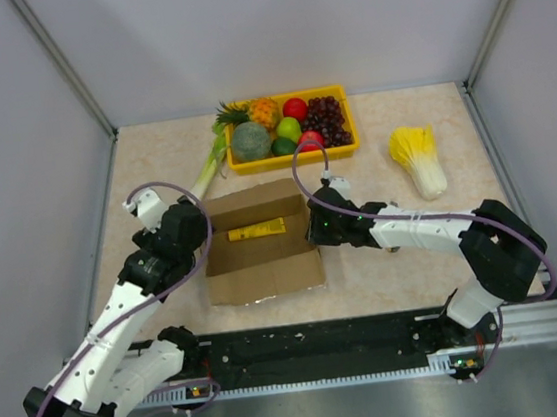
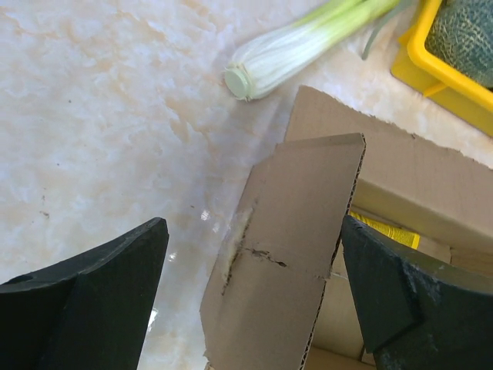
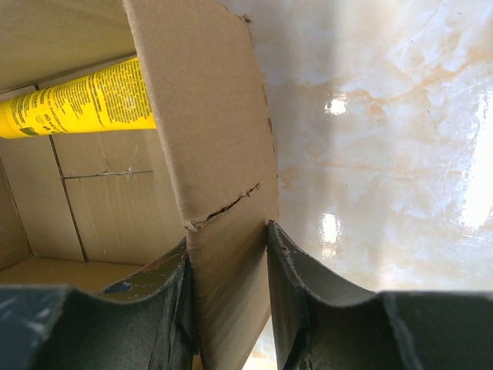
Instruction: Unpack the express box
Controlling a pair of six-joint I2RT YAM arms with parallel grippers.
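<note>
The box is plain brown cardboard, and the tube in it is bright yellow with fine black print. At twelve o'clock from it, a yellow tray holds a red apple, dark purple grapes and a netted grey-green melon. The table is cream, marbled with pale orange veins.

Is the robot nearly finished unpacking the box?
Not yet. Done: the express box has its flaps open. In hand: the right pincer pinches the right flap, and the left pincer stands open around the left flap. Left: the yellow tube lies inside, not taken out.
</note>
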